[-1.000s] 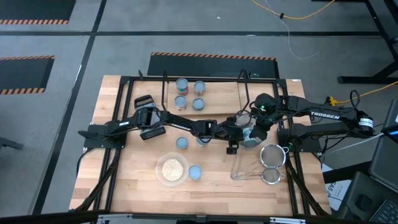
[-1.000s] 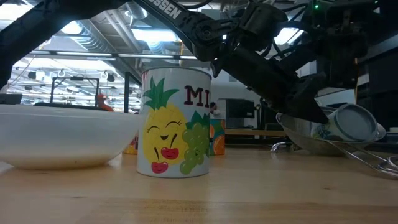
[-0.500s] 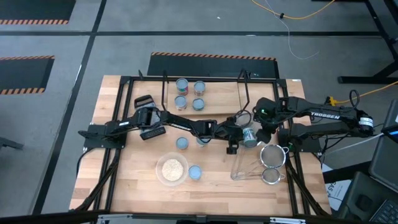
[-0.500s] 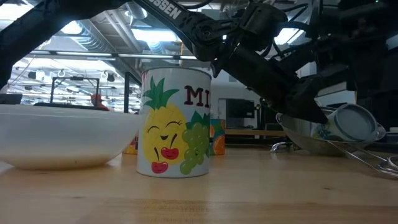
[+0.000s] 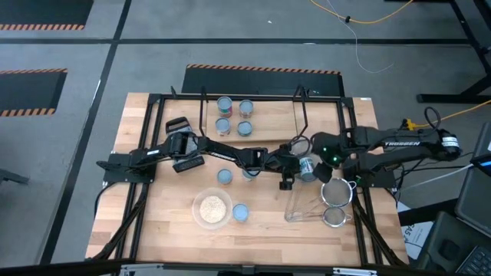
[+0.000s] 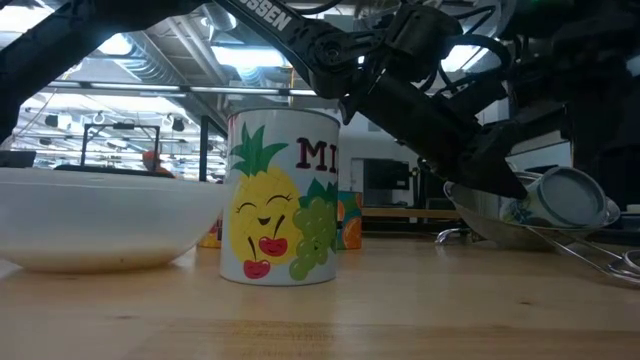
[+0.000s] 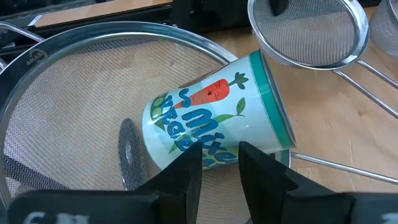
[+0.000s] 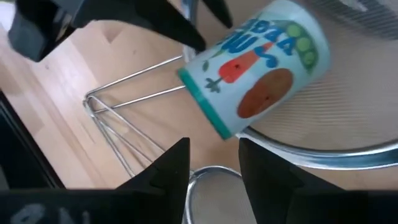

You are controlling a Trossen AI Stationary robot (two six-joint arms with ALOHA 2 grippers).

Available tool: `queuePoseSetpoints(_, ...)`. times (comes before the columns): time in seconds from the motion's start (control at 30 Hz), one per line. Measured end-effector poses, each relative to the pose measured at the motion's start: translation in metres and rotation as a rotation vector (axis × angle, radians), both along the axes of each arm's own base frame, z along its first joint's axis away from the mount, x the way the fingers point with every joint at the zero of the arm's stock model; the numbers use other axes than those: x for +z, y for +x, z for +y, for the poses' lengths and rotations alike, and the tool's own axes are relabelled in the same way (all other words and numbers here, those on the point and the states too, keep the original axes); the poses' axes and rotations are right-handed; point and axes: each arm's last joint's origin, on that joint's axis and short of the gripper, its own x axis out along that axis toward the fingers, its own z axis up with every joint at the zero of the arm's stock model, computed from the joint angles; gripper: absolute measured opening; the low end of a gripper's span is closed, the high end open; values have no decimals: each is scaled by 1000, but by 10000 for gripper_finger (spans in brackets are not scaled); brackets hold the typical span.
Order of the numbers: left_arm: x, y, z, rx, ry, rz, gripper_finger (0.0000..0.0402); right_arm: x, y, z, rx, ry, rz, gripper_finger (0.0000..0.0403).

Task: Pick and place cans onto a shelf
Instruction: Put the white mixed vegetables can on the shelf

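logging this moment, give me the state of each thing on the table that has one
mixed-vegetable can: tilted on its side, leaning on the strainer rim, in front of the left fingers
left gripper: part open, just off that can
right gripper: open, just off the can
large strainer: lying flat, can resting in it
fruit can: upright on the table
four cans on the shelf: upright
bowl: holds pale grains
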Motion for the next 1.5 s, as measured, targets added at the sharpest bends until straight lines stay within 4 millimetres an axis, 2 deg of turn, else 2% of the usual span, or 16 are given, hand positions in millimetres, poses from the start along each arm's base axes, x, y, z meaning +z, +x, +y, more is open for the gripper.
queuePoseSetpoints(0.33, 0, 0, 0, 0, 0, 0, 98, -2, 3, 15, -6, -67, 14, 142)
queuePoseSetpoints(0.67, 0, 0, 0, 0, 0, -1, 98, -17, 12, 26, 12, -88, 56, 142)
queuePoseSetpoints(1.23, 0, 0, 0, 3, 2, 1, 98, -28, 21, 25, -37, -228, 103, 142)
queuePoseSetpoints(1.5, 0, 0, 0, 5, 3, 1, 98, -28, 21, 24, -46, -253, 105, 97)
